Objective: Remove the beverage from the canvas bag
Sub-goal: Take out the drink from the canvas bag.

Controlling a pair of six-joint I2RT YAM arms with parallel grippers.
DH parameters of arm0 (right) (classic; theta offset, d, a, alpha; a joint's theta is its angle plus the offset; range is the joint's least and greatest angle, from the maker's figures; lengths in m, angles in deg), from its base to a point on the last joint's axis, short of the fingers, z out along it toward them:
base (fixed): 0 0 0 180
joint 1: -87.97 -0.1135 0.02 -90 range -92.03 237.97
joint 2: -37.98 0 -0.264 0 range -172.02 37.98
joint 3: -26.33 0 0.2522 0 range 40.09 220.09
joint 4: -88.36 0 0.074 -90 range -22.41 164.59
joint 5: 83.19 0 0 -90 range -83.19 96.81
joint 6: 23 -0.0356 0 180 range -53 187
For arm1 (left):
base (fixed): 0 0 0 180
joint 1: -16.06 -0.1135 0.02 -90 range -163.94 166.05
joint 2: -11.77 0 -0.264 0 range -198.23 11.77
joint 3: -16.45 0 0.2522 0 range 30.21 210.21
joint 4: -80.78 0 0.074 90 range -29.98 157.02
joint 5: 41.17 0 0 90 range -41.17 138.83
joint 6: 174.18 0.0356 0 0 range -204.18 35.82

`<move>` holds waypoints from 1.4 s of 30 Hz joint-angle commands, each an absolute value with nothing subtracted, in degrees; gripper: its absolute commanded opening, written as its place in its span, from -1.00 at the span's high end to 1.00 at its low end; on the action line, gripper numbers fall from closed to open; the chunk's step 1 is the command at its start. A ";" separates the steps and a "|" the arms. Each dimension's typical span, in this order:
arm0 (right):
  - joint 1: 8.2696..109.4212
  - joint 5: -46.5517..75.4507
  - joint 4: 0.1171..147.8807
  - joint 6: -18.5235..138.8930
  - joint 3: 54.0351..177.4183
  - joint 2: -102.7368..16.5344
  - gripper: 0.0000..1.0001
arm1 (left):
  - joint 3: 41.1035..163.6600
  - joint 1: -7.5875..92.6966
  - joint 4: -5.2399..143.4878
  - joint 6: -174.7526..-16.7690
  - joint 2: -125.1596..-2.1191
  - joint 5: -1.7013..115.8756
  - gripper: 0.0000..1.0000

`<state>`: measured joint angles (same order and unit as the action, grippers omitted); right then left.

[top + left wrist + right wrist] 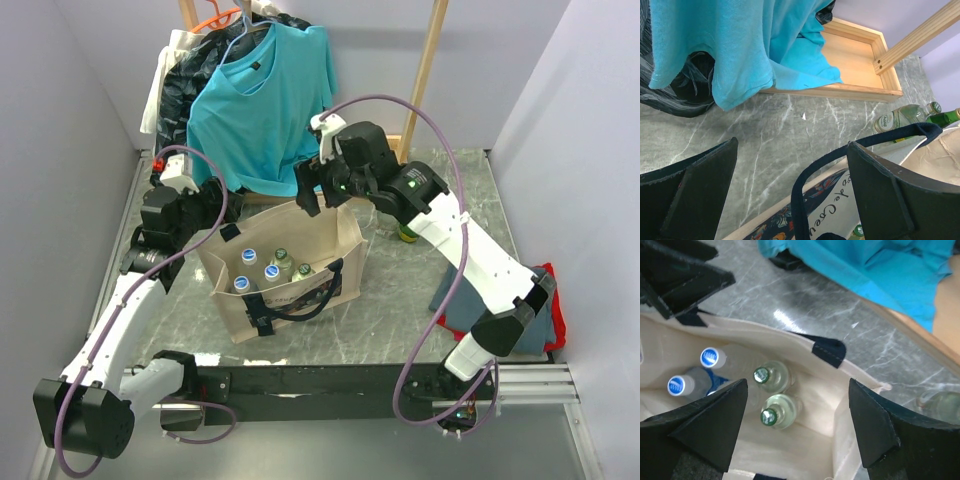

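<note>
The beige canvas bag (pixel 330 240) stands open mid-table with black strap handles (pixel 805 190) and a dark print. Several beverage bottles stand inside: two clear ones with green caps (pixel 762 375) (pixel 769 416) and blue-capped ones (pixel 710 357). My right gripper (pixel 797 425) hangs open over the bag's mouth, above the green-capped bottles and touching nothing. It sits at the bag's far right corner (pixel 322 198). My left gripper (pixel 792 185) is open at the bag's far left rim (pixel 218 218). A strap handle loops beyond its fingers, unpinched.
A teal T-shirt (pixel 265 95) hangs on a wooden rack whose base (pixel 855 65) lies just behind the bag. A black plastic bag (pixel 190 75) hangs at the back left. Green glass bottles (pixel 900 117) stand on the table right of the bag. A red and blue cloth (pixel 545 310) lies right.
</note>
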<state>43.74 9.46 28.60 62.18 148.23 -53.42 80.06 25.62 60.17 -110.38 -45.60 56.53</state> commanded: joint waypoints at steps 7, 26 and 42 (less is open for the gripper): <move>42.53 14.80 30.45 61.03 143.20 -53.52 -1.00 | 80.57 25.37 61.66 -110.28 -44.31 56.65 -0.93; 42.18 17.79 32.14 61.55 135.01 -55.88 -1.00 | 80.05 25.37 61.57 -110.37 -44.04 56.47 -0.93; 37.61 7.42 28.54 62.08 139.23 -60.02 -0.99 | 79.96 25.37 61.92 -110.46 -44.04 56.12 -0.93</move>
<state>38.74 11.23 28.47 61.96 136.16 -59.69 80.06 25.62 60.28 -110.38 -45.05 56.46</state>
